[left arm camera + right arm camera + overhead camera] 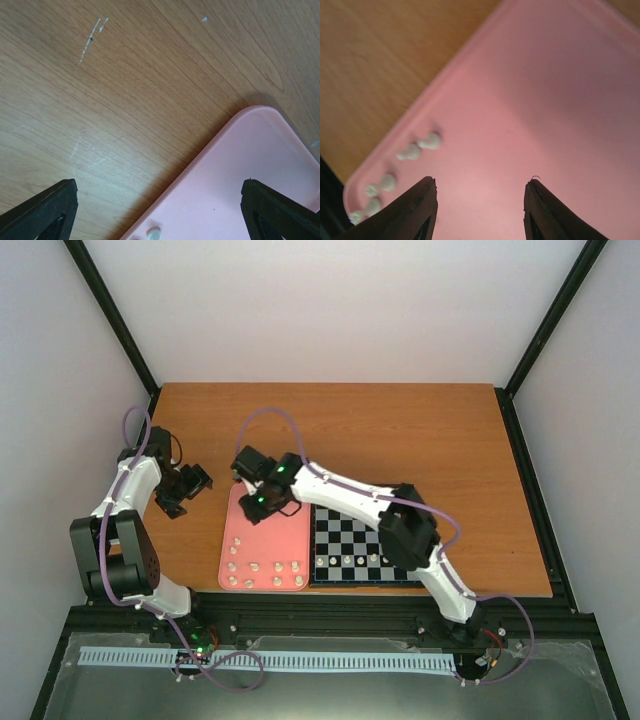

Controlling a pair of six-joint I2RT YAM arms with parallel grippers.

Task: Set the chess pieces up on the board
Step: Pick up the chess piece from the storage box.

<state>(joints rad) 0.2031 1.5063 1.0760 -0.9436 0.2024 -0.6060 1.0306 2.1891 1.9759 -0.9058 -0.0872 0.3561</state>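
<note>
Pink tray (285,540): spare chess pieces (265,567) parked along its near end. Board (350,530), touching its right side: near row empty, pawns on the second. My right end effector (260,508): jaws parted, empty, over bare tray, probably lining up a pickup. Left end effector (185,492): spread wide, idle above tabletop (400,440).

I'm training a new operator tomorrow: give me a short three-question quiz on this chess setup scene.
1. Fill in: in the top view, the board lies to the ___ of the pink tray.
2. True or false: the right gripper has its jaws shut.
3. The right gripper is above: A) the board B) the pink tray C) neither.
Key: 1 right; 2 false; 3 B.
</note>
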